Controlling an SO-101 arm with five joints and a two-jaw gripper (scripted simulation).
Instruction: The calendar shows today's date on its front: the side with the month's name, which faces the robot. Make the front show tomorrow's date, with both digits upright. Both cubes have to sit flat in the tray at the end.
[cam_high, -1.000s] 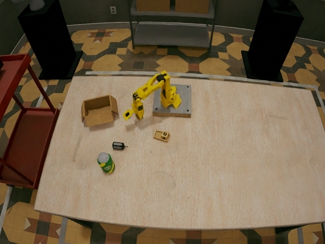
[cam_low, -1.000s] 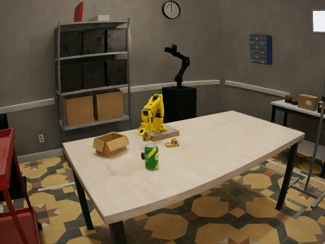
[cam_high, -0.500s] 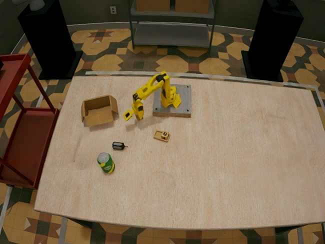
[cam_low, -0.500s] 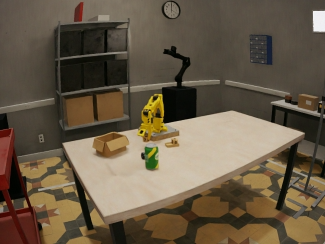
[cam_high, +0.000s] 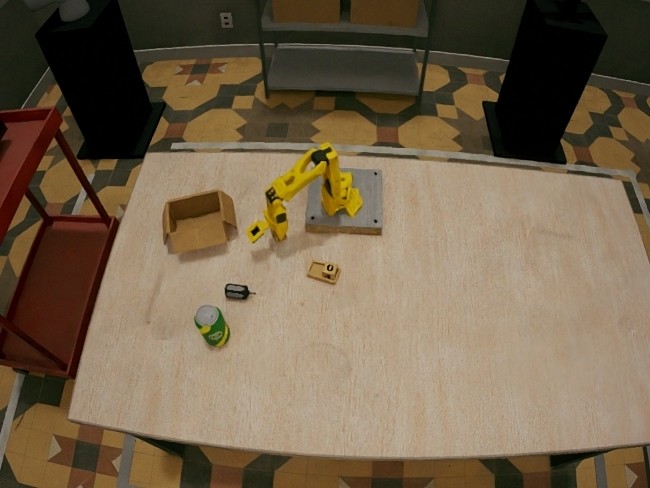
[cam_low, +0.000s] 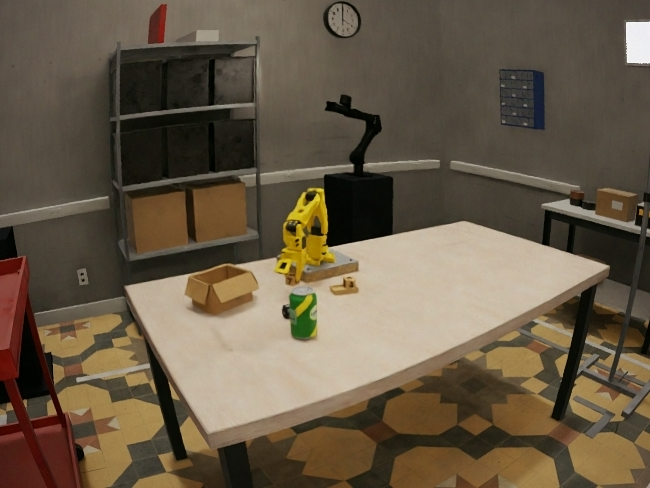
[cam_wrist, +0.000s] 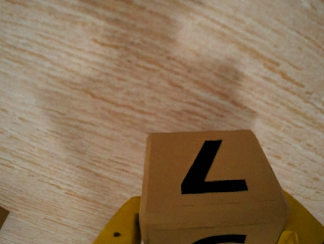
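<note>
So we've got the gripper (cam_high: 279, 239) (cam_low: 291, 278) (cam_wrist: 212, 227) closed down partway on one wooden cube (cam_low: 290, 279) (cam_wrist: 215, 172), a black 7 on one of its faces, left of the arm's base plate (cam_high: 371, 202) (cam_low: 346, 261). Our little tray (cam_high: 316, 272) (cam_low: 338, 289) sits on the table just nearer than the plate, with the other cube (cam_high: 329, 270) (cam_low: 349, 284) in its right part, and the open cardboard box (cam_high: 199, 239) (cam_low: 223, 299) is over on the left.
</note>
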